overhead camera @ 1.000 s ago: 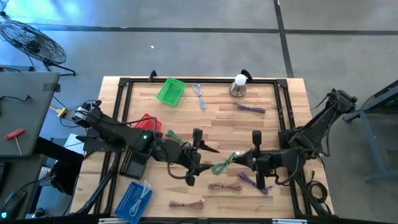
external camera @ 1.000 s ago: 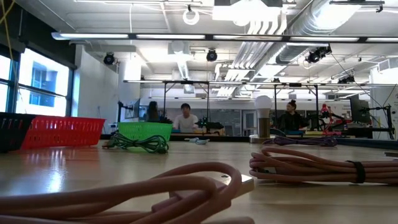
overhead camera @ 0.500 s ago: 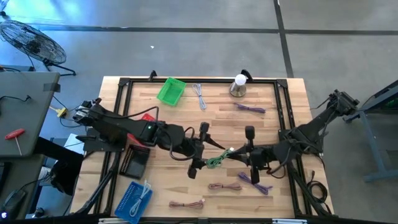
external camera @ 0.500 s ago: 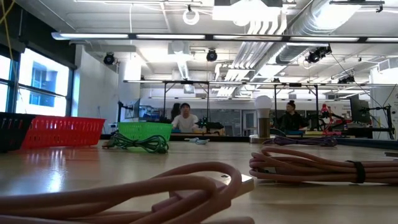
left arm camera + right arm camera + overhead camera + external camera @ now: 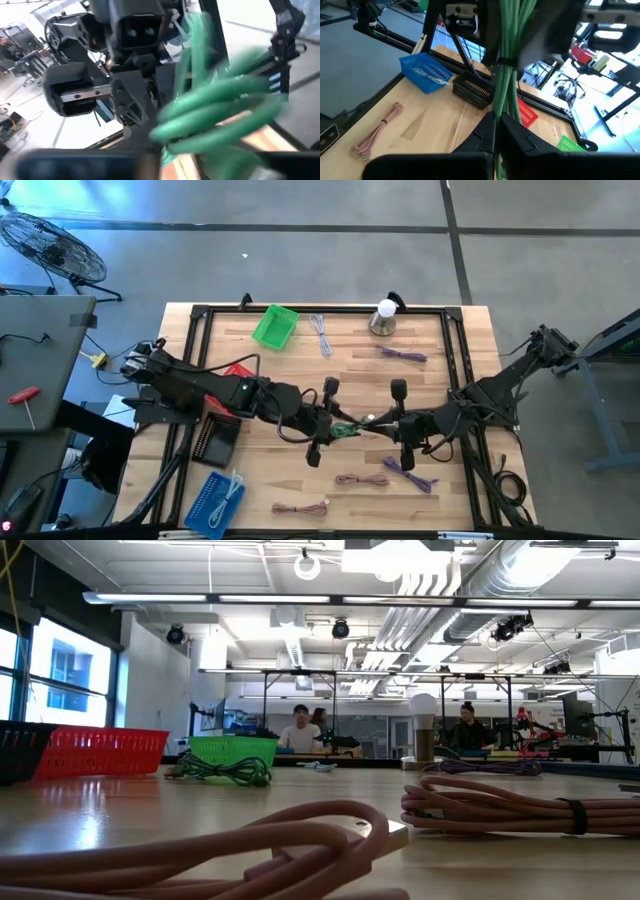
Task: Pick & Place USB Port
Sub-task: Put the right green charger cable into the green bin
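A coiled green USB cable (image 5: 348, 429), bound by a tie (image 5: 507, 62), hangs in the air over the table's middle between my two grippers. My right gripper (image 5: 388, 424) comes from the table's right and is shut on its right end. My left gripper (image 5: 330, 426) comes from the left and meets its left end; in the left wrist view the cable (image 5: 215, 110) fills the picture, blurred. A second green cable (image 5: 225, 772) lies on the table in front of the green basket (image 5: 275, 326). My left gripper has the cable's left end (image 5: 172, 142) between its fingers, coming about level from the table's left. Blur hides the exact place of contact. The cable is clear of the table. My right gripper pinches the bundle's strands (image 5: 498, 107) between its two fingers, about level from the table's right, along the strands. The bundle reaches out from the fingers toward the left gripper, lifted clear of the table.
A red basket (image 5: 236, 374), a black basket (image 5: 215, 440) and a blue basket (image 5: 214, 500) with a white cable stand at the left. Pink cables (image 5: 360, 479) and a purple cable (image 5: 410, 471) lie near the front. A bulb lamp (image 5: 383, 318) stands at the back.
My right gripper has carried the green cable toward the table's left, and my left gripper has gone a little toward the right, so the two now meet at the cable. The cable, which slanted down from the right gripper, now spans between both.
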You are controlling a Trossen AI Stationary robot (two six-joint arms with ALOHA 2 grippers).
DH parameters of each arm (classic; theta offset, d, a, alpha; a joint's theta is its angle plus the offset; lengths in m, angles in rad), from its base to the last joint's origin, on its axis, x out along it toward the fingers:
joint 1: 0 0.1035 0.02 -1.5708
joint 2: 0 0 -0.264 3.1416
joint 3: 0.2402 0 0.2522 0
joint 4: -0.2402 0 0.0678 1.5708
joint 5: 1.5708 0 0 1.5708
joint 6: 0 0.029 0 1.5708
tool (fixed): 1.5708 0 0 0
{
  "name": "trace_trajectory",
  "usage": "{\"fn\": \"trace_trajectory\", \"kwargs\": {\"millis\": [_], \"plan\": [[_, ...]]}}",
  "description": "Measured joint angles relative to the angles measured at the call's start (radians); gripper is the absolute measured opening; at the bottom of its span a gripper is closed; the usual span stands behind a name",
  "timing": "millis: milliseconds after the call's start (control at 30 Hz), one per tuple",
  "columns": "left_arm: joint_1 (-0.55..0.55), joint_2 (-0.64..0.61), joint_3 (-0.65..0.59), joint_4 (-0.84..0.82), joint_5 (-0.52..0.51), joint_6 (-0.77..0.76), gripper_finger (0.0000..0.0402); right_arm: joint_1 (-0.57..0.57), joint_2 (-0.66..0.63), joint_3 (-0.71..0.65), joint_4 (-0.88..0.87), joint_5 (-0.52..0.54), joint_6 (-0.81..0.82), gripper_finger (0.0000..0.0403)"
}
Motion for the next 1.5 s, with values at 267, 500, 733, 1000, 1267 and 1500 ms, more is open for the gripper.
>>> {"fn": "trace_trajectory", "kwargs": {"millis": [267,500,733,1000,1267,1500], "plan": [[-0.008,0.0,0.0,-0.027,-0.112,0.018,0.0019,0.011,0.0,0.0,-0.012,0.064,0.054,0.0059],[-0.048,-0.03,0.0,-0.184,-0.565,0.017,0.0019,0.077,-0.026,-0.001,-0.006,0.225,0.003,0.0123],[-0.064,-0.056,0.0,-0.476,-1.07,-0.021,0.0019,0.131,-0.061,-0.001,-0.027,0.332,-0.016,0.0137],[0.135,-0.084,0.002,-0.771,-1.073,-0.226,0.0019,0.125,-0.061,-0.001,-0.132,0.346,0.078,0.0138],[0.55,-0.094,0.0,-0.888,-0.47,-0.469,0.0019,0.126,-0.061,-0.001,-0.178,0.346,0.148,0.0138],[0.785,-0.082,-0.076,-0.85,-0.271,-0.565,0.0019,0.126,-0.061,-0.001,-0.23,0.346,0.197,0.0138]]}}
